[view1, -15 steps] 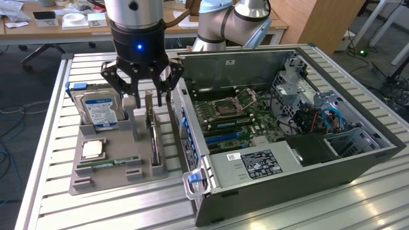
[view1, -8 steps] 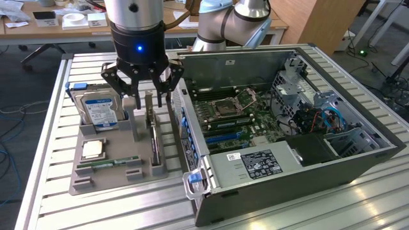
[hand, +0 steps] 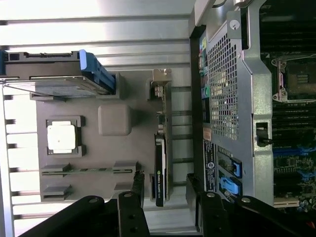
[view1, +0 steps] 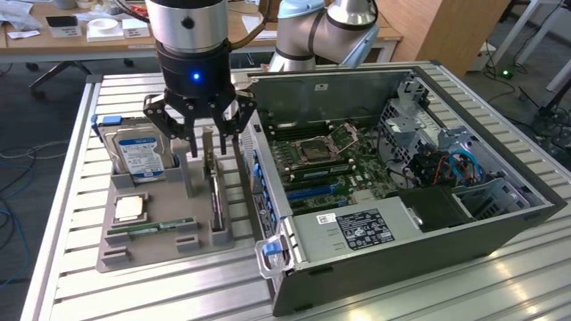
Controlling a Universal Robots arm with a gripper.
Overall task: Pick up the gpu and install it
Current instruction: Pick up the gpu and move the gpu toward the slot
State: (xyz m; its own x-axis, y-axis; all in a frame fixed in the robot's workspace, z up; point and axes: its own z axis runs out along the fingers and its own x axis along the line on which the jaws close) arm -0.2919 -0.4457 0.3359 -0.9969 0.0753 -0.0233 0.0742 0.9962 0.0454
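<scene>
Under hand (view1: 207, 142) | gpu (view1: 215, 194) on edge in tray (view1: 154, 249) | fingers (view1: 171, 124) spread

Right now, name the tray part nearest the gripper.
The gpu, standing on edge beside the computer case, directly under the open gripper; the hard drive, CPU and RAM stick sit farther off.

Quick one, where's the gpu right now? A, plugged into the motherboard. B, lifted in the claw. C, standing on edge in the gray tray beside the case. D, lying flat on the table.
C: the gpu stands on edge in the gray tray next to the case, with the open claw at its upper end.
</scene>
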